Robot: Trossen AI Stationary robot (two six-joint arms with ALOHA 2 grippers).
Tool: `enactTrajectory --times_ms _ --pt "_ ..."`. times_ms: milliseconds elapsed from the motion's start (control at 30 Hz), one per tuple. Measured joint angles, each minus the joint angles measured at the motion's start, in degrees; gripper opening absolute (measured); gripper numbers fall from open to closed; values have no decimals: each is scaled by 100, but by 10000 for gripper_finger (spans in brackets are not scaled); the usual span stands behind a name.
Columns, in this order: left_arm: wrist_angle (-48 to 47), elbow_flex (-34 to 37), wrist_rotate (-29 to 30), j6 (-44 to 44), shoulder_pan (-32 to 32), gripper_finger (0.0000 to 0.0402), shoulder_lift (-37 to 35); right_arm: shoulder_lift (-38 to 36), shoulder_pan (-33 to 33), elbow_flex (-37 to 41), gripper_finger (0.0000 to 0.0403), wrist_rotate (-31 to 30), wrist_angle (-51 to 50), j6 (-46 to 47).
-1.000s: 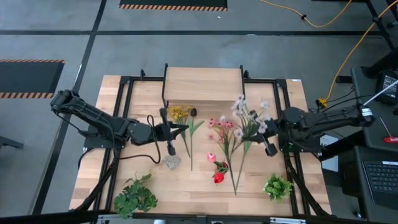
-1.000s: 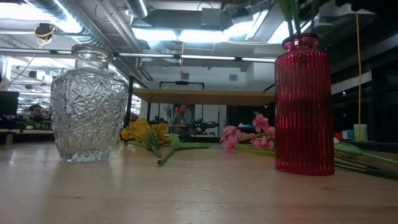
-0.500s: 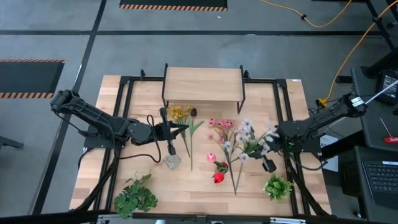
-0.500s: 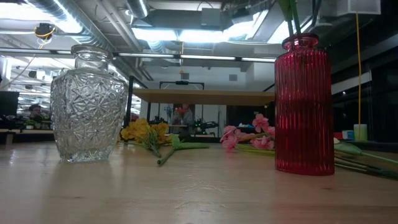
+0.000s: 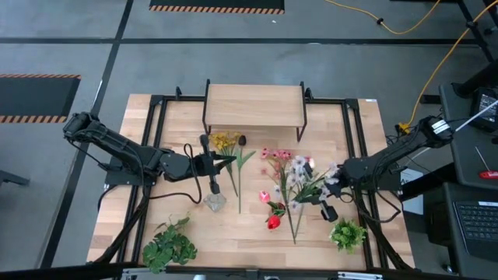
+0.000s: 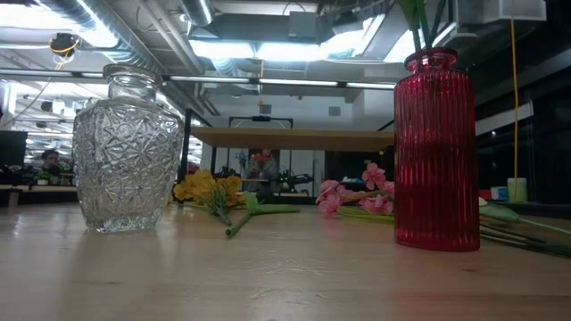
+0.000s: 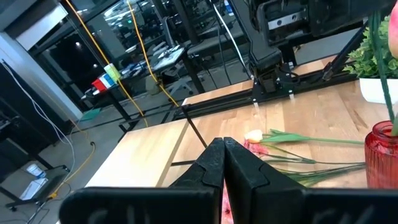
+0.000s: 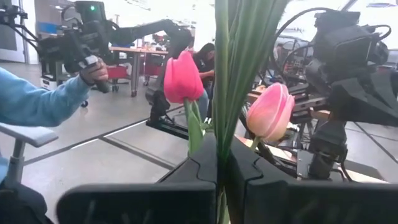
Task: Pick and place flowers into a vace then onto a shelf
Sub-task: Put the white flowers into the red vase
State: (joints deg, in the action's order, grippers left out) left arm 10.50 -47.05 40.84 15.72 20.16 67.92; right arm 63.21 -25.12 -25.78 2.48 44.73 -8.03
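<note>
My right gripper [image 5: 330,185] is shut on a bunch of flowers [image 5: 305,174] with white blossoms, right of the table's middle. In the right wrist view the green stems [image 8: 231,74] run between the fingers, with two tulips [image 8: 182,78] beside them. More flowers [image 5: 278,165] lie flat on the table, and yellow ones [image 5: 225,142] lie near the shelf [image 5: 253,106]. A red vase [image 6: 435,152] holds green stems; a clear glass vase [image 6: 128,152] stands empty. My left gripper [image 5: 226,161] is shut and touches nothing, by the yellow flowers. My right gripper pinches several green stems [image 8: 219,140] together between its two fingers. It comes level from the table's right side, with the fingers across the stems. The blossoms [image 5: 299,173] stick out toward the table's left, over the flowers lying there.
Two bushy green plants stand near the near edge, one at the left [image 5: 170,245] and one at the right [image 5: 347,233] just below my right gripper. A person in a blue sleeve [image 8: 37,102] sits beyond the table. Bare wood lies between the vases and the near edge.
My right gripper has carried the bunch from beside the shelf's right end toward the near edge and a little toward the left. The blossoms have swung with it and now lie closer to the red vase. The left arm has kept still.
</note>
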Motion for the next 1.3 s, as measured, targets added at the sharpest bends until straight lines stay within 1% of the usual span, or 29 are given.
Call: enactTrajectory --times_ms 367,1300 --pt "0 0 0 1 0 3 0 49 -2 0 3 2 -115 193" --pt "0 -2 0 3 0 3 0 1093 -2 0 3 -2 156 -11"
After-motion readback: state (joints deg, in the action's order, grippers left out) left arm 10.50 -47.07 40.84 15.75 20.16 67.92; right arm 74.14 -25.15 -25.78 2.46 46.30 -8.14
